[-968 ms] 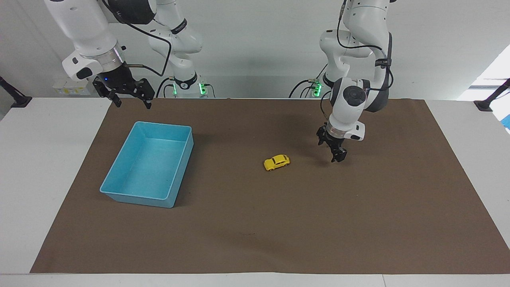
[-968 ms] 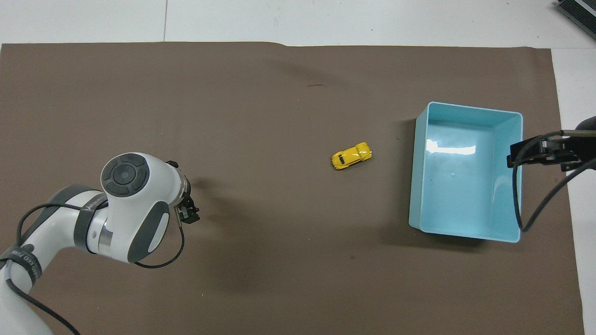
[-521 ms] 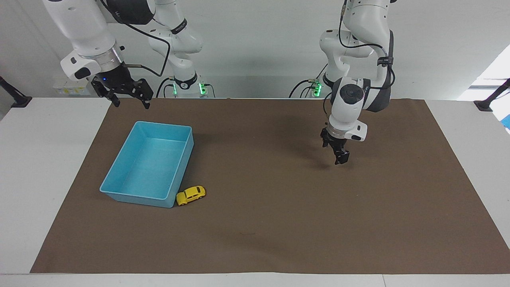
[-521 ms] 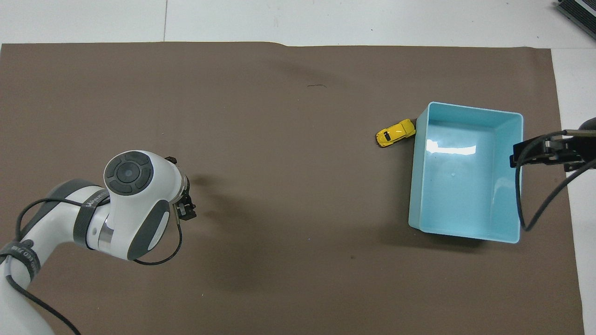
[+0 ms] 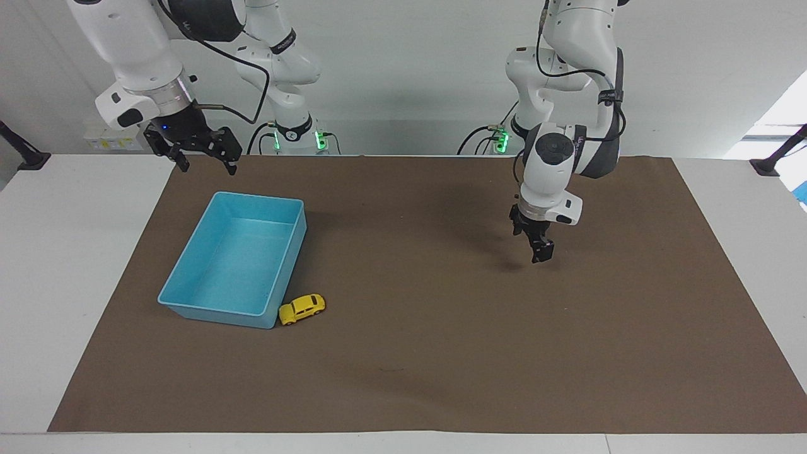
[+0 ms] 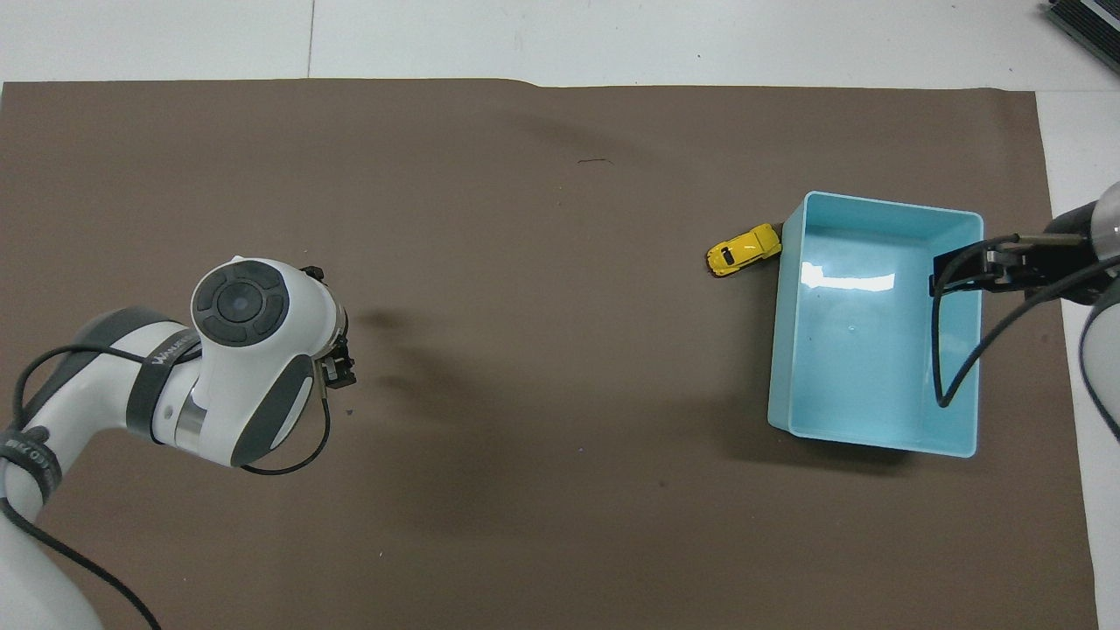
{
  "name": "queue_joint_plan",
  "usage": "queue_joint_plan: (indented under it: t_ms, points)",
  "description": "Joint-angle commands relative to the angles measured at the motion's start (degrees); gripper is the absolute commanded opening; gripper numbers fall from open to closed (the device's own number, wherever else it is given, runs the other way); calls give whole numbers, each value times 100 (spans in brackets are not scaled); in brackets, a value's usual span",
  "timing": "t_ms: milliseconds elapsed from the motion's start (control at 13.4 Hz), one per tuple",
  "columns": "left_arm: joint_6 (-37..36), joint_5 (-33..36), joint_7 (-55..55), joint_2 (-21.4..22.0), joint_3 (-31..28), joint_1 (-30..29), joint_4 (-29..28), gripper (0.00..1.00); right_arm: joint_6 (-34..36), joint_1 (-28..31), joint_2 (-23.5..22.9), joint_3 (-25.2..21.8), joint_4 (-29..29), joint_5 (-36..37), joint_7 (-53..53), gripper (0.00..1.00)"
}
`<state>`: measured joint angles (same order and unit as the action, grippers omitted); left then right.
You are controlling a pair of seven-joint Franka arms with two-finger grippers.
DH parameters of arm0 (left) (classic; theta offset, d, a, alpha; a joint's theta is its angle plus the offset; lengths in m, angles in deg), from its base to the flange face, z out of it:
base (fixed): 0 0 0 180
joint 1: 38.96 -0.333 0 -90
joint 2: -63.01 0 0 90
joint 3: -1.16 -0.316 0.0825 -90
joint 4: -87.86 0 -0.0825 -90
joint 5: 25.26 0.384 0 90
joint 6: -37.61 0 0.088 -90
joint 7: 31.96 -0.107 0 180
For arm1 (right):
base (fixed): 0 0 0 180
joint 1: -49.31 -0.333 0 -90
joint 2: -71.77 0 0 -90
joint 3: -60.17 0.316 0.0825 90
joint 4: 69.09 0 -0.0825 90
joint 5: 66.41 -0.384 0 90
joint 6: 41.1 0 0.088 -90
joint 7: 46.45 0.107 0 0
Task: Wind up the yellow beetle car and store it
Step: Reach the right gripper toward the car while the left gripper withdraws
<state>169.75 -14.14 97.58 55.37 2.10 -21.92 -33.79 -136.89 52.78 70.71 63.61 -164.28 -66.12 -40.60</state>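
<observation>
The yellow beetle car [image 5: 302, 309] stands on the brown mat outside the blue bin [image 5: 214, 313], against the bin's corner that is farthest from the robots and faces the left arm's end. It also shows in the overhead view [image 6: 744, 249], nose against the bin's wall [image 6: 780, 350]. The bin holds nothing. My left gripper [image 5: 541, 255] hangs empty over bare mat toward the left arm's end, well apart from the car; in the overhead view [image 6: 337, 374] the arm covers most of it. My right gripper [image 5: 202, 161] is open, empty and raised by the bin's long side away from the left arm.
The brown mat [image 5: 441, 366] covers most of the white table [image 5: 63, 265]. A black cable [image 6: 949, 367] from the right arm hangs over the bin in the overhead view.
The car ran from the middle of the mat to the bin's corner and has stood there for the last half second. The left gripper rose a little. The right gripper shifted slightly.
</observation>
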Motion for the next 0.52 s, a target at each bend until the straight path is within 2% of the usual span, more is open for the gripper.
queue_joint_plan:
  t_ms: [0,447]
  points:
    - [-276,118,-534,-97,55,-262,492,100,-378,31,-43,77,-236,-29,363,100]
    - [-258,66,-2178,-36,55,-438,1055,100,-817,-110,-237,138,-271,-38,1936,100]
